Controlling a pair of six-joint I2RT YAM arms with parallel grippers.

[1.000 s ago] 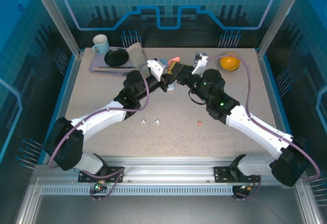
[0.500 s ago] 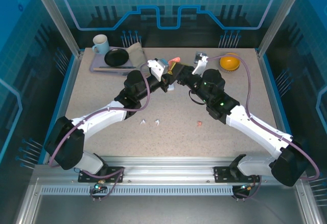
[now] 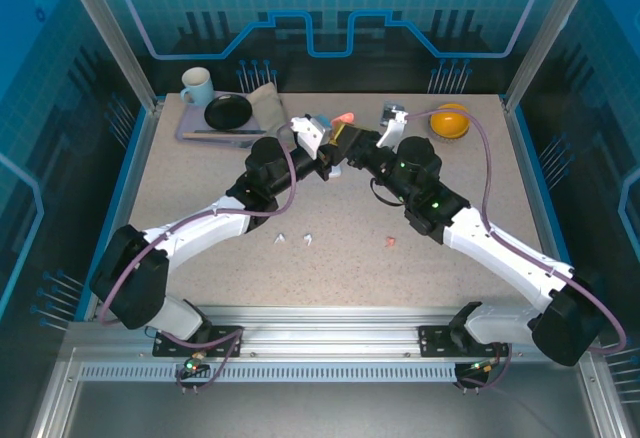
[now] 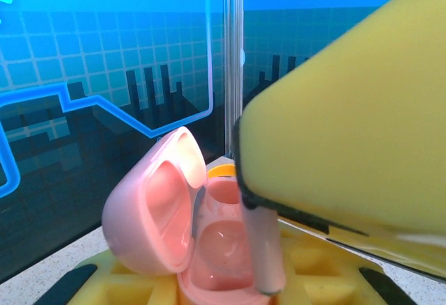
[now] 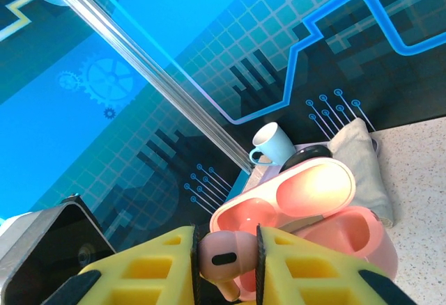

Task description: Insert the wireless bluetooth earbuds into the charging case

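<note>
Over the far middle of the speckled bench (image 3: 190, 193) — left pincer (image 4: 223, 287) clamped on the glossy pink charging case (image 4: 157, 211), lid open; right pincer (image 5: 224, 262) pinches a smooth pink earbud (image 5: 217, 249) between yellow foam pads (image 5: 157, 270), stem at the case's rounded well.

Open pink case (image 5: 334, 232), lid up; pink earbud (image 5: 219, 256) stem-down at well; three earbuds (image 3: 308, 239) loose.

The pink charging case (image 5: 313, 188) and earbud (image 5: 219, 253) are gleaming as smooth glossy plastic; the speckled surface (image 3: 190, 173) is looking matt and grainy.
</note>
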